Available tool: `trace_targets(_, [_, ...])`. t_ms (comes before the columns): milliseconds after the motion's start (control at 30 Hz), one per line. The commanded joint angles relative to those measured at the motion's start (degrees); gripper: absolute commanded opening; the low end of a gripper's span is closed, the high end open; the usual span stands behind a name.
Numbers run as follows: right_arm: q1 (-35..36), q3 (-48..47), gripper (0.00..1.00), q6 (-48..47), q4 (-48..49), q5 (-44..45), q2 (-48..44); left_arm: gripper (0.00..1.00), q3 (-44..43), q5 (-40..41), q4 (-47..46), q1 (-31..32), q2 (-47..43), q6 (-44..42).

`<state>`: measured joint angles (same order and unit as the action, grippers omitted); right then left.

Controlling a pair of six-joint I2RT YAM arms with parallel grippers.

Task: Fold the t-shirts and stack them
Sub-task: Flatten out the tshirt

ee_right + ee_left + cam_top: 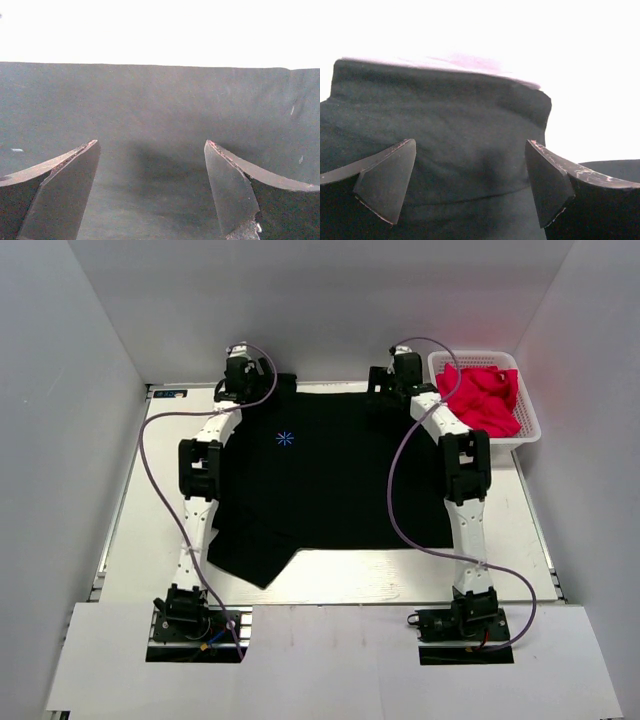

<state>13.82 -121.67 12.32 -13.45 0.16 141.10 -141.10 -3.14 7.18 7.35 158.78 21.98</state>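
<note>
Cloth of the t-shirt (330, 490) spreads black and mostly flat across the table (150, 530), blue starburst (285, 438) up. We see the left gripper (470, 185) and right gripper (150, 190) spread wide at its far edge, holding nothing; a basket (530, 432) stands beyond.

T-shirt (330, 480) spread on table (150, 500) centre, basket (531, 423) at far right corner, cloth (485, 400) inside

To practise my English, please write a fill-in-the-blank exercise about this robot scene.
The spread-out t-shirt is ____ in colour.
The red cloth lies inside a white ____.
The left end effector and the right end effector are both ____.
Missing words: black, basket, open.
</note>
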Motion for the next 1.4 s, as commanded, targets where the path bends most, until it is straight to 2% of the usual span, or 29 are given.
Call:
trace_targets(0, [0.76, -1.41, 0.90, -4.05, 1.85, -3.68, -9.67, 1.00, 1.78, -1.87, -0.88, 0.29, -11.89, -1.23])
trace_targets(33, [1.03, 2.80, 0.90, -4.32, 2.20, -3.68, -11.70, 1.00, 3.62, -1.87, -0.07, 0.29, -18.01, -1.23])
trace_targets(67, [1.64, 5.19, 0.90, -4.32, 2.81, -4.29, -16.07, 1.00, 9.21, -1.87, 0.46, 0.29, -21.72, -1.23])
trace_targets(133, [2.08, 17.28, 0.90, -3.18, 3.34, -4.82, -23.39, 1.00, 15.73, -0.04, 2.82, 1.17, -29.37, -1.23])
trace_targets(167, [2.61, 20.21, 0.90, -2.39, 3.69, -4.47, -30.46, 1.00, 22.55, 0.49, 4.32, 2.04, -37.15, -1.93])
trace_targets(233, [2.79, 34.06, 0.90, -0.11, 4.74, -4.03, -34.90, 1.00, 30.40, -0.90, 9.14, 2.84, -45.27, 0.41])
trace_targets(267, [2.79, 37.35, 0.90, 2.42, 5.62, -4.47, -41.10, 1.00, 39.84, -1.43, 10.56, 2.84, -49.40, 1.57])
trace_targets(300, [2.79, 44.17, 0.90, 3.49, 6.15, -4.99, -43.08, 1.00, 45.16, -0.22, 11.62, 3.54, -53.79, 3.23])
trace_targets(333, [2.87, 50.15, 0.90, 5.07, 7.72, -5.35, -44.84, 1.00, 56.26, 0.41, 12.24, 4.15, -63.06, 6.55])
trace_targets(367, [2.79, 52.82, 0.90, 6.57, 8.17, -5.70, -48.16, 1.00, 62.03, 0.41, 12.24, 4.16, -67.85, 8.33])
trace_targets(400, [2.70, 59.63, 0.90, 7.97, 8.35, -6.48, -51.07, 1.00, 67.74, 1.02, 11.55, 4.77, -72.42, 10.09])
trace_targets(433, [2.79, 61.44, 0.90, 8.51, 8.62, -6.32, -53.79, 1.00, 73.02, 1.03, 11.54, 5.38, -77.00, 12.02])
trace_targets(467, [2.79, 62.94, 0.90, 9.91, 8.27, -6.32, -54.87, 1.00, 83.25, 0.33, 11.54, 5.39, -85.66, 15.43])
trace_targets(533, [2.61, 68.90, 0.90, 11.41, 8.61, -6.40, -59.26, 1.00, 95.32, -0.72, 11.54, 6.00, -93.35, 19.05])
trace_targets(600, [2.61, 73.56, 0.90, 13.42, 10.02, -7.10, -61.20, 1.00, 100.21, -1.87, 14.34, 7.05, -102.04, 22.40])
trace_targets(700, [2.61, 75.95, 0.90, 13.96, 11.26, -6.93, -64.71, 1.00, 105.58, -0.56, 20.23, 7.59, -108.30, 25.39])
trace_targets(800, [2.61, 77.10, 0.90, 14.14, 11.26, -7.98, -65.25, 1.00, 110.50, 1.73, 19.99, 8.11, -109.56, 27.77])
trace_targets(900, [2.61, 78.24, 0.90, 14.40, 11.87, -9.92, -65.34, 1.00, 115.07, 5.15, 18.93, 8.64, -107.11, 29.87])
trace_targets(1000, [2.44, 79.83, 0.90, 14.67, 11.87, -9.75, -65.42, 1.00, 115.61, 6.64, 20.93, 9.78, -101.31, 32.32])
trace_targets(1100, [2.44, 81.58, 0.90, 15.37, 11.96, -9.74, -65.95, 1.00, 115.61, 9.81, 28.11, 10.31, -96.31, 37.76])
trace_targets(1167, [2.52, 82.81, 0.90, 15.54, 12.13, -9.48, -66.48, 1.00, 115.08, 8.60, 32.17, 10.31, -94.89, 39.19])
trace_targets(1200, [2.26, 83.17, 0.90, 15.81, 11.79, -9.31, -66.83, 1.00, 113.34, 8.59, 37.76, 10.83, -94.88, 41.20])
trace_targets(1367, [2.35, 85.45, 0.90, 15.90, 11.08, -8.69, -67.62, 1.00, 115.16, 4.11, 48.44, 11.45, -99.17, 45.96])
